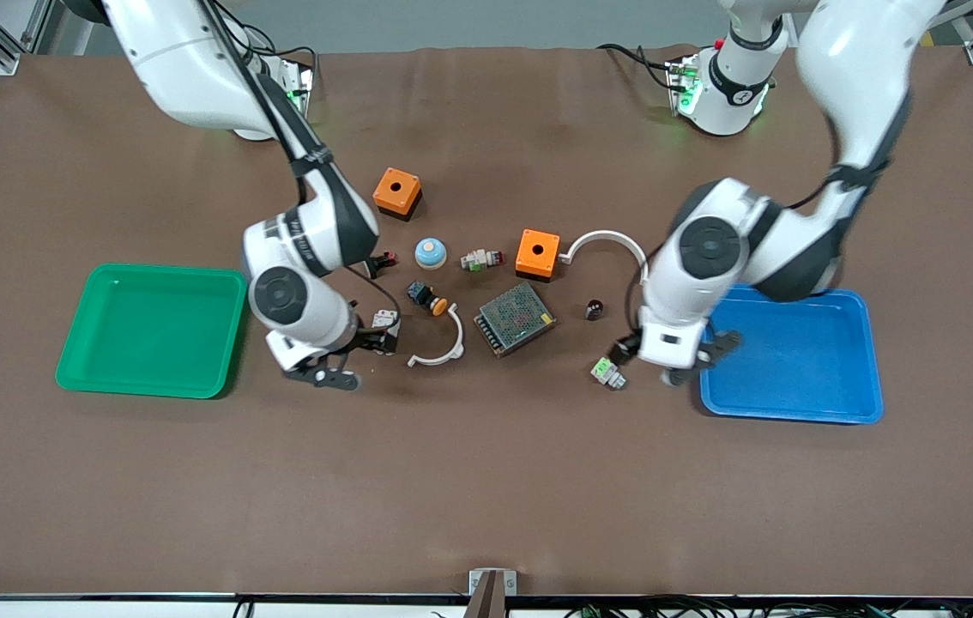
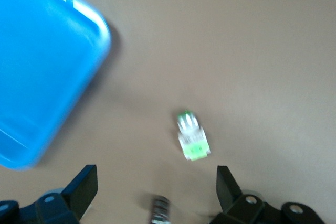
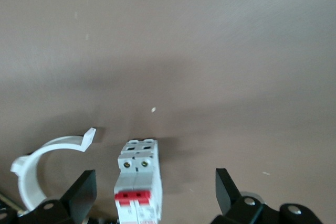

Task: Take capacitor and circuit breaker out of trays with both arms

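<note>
The breaker (image 1: 382, 319), a light-grey block with red levers, lies on the table beside my right gripper (image 1: 356, 356). In the right wrist view the breaker (image 3: 137, 182) lies between the open fingers of the right gripper (image 3: 152, 191). The capacitor (image 1: 595, 309), a tiny black cylinder, lies between the mesh box and the blue tray. My left gripper (image 1: 675, 356) hovers open at the blue tray's edge. In the left wrist view the capacitor (image 2: 160, 211) shows between the spread fingers of the left gripper (image 2: 156, 188). Both grippers are empty.
A green tray (image 1: 152, 330) lies at the right arm's end, a blue tray (image 1: 795, 369) at the left arm's end. Between them lie two orange boxes (image 1: 397, 190), a mesh box (image 1: 515, 318), two white clips (image 1: 439, 348) and a green-white connector (image 1: 608, 372), also in the left wrist view (image 2: 192, 137).
</note>
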Robot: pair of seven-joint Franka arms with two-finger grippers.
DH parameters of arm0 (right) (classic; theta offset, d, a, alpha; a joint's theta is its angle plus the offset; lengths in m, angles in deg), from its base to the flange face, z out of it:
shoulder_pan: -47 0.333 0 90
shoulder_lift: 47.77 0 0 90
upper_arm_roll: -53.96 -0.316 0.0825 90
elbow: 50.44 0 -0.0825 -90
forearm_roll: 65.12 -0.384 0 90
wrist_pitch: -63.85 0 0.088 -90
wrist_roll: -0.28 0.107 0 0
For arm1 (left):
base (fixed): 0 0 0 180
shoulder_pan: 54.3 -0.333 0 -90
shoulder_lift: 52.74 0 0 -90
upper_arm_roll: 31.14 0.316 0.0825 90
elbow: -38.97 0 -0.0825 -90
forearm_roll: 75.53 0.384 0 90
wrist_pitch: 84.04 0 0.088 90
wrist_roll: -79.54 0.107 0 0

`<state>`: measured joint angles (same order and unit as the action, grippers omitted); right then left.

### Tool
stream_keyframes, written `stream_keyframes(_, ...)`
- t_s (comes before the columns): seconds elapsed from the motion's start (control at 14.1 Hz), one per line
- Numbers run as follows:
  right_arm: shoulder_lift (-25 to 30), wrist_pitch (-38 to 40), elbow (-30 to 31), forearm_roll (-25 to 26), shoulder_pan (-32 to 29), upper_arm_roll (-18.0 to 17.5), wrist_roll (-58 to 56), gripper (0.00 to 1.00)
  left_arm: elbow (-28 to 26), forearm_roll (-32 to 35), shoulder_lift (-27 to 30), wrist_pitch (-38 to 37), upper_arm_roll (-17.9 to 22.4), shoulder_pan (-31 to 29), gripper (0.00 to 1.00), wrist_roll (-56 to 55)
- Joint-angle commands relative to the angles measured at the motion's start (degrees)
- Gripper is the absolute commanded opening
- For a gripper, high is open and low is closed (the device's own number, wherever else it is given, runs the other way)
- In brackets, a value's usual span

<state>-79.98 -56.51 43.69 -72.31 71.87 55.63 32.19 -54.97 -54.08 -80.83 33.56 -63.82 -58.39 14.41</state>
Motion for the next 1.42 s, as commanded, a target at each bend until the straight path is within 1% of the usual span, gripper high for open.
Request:
stream_keyframes(0.0, 3.45, 7.84, -3.59, -0.19, -4.9, -0.71, -3.5, 1.0, 10.86, 0.69, -0.3, -10.6, -0.37, -2.76, 1.0, 5.62)
stream_keyframes(0.14, 6.35, 10.23, -3.6, 0.94, -8.15, -0.53, -9.12, 1.0, 13.43, 0.43, 1.44, -13.78, -0.81, -5.13, 1.0, 11.13)
stream_keyframes(0.35, 9.7, 15.23, -3.6, 5.42, -14.13, -0.53, -17.64, 1.0, 13.44, -0.01, 6.19, -14.76, -0.81, -9.7, 1.0, 23.86)
stream_keyframes(0.5, 11.89, 18.22, -3.6, 5.61, -18.17, -0.53, -23.18, 1.0, 13.44, -1.41, 9.35, -17.21, -0.81, -10.94, 1.0, 30.3)
stream_keyframes(0.64, 13.83, 21.03, -3.68, 5.7, -21.95, -0.53, -28.98, 1.0, 13.44, -1.41, 12.08, -19.85, -0.81, -11.64, 1.0, 33.65)
stream_keyframes(0.71, 14.45, 22.18, -3.77, 5.79, -23.62, -0.44, -30.84, 1.0, 13.44, -2.11, 13.83, -20.9, -0.81, -12.0, 1.0, 34.97)
stream_keyframes(0.85, 15.33, 24.72, -4.91, 7.18, -25.56, -0.44, -33.83, 1.0, 13.09, -4.56, 16.56, -21.53, 0.42, -11.56, 1.0, 36.29)
stream_keyframes(0.92, 15.33, 26.39, -6.31, 7.63, -26.62, -0.44, -34.89, 1.0, 12.83, -7.02, 18.75, -22.31, 3.64, -10.43, 1.0, 38.39)
stream_keyframes(0.99, 14.98, 27.63, -8.15, 7.63, -27.41, -0.44, -34.99, 1.0, 12.3, -9.56, 20.33, -23.62, 8.98, -6.24, 1.0, 41.98)
stream_keyframes(1.06, 14.81, 28.07, -9.47, 7.46, -27.59, -0.44, -34.55, 1.0, 11.77, -11.16, 22.09, -25.29, 14.26, -3.24, 1.0, 45.67)
stream_keyframes(1.13, 14.72, 28.69, -10.18, 7.28, -27.85, -0.53, -34.72, 1.0, 11.16, -12.39, 23.24, -26.87, 16.14, -2.43, 1.0, 48.66)
stream_keyframes(1.2, 14.54, 29.13, -11.15, 7.28, -27.77, -0.53, -34.72, 1.0, 10.72, -13.88, 24.29, -28.37, 17.2, -2.16, 1.0, 51.3)
stream_keyframes(1.28, 14.54, 29.13, -11.94, 7.37, -27.6, -0.53, -34.72, 1.0, 10.54, -14.68, 25.26, -29.51, 20.17, -0.68, 1.0, 53.16)
stream_keyframes(1.35, 14.54, 29.13, -12.12, 7.46, -27.42, -0.53, -34.72, 1.0, 9.15, -14.95, 26.75, -29.87, 24.46, 3.08, 1.0, 54.39)
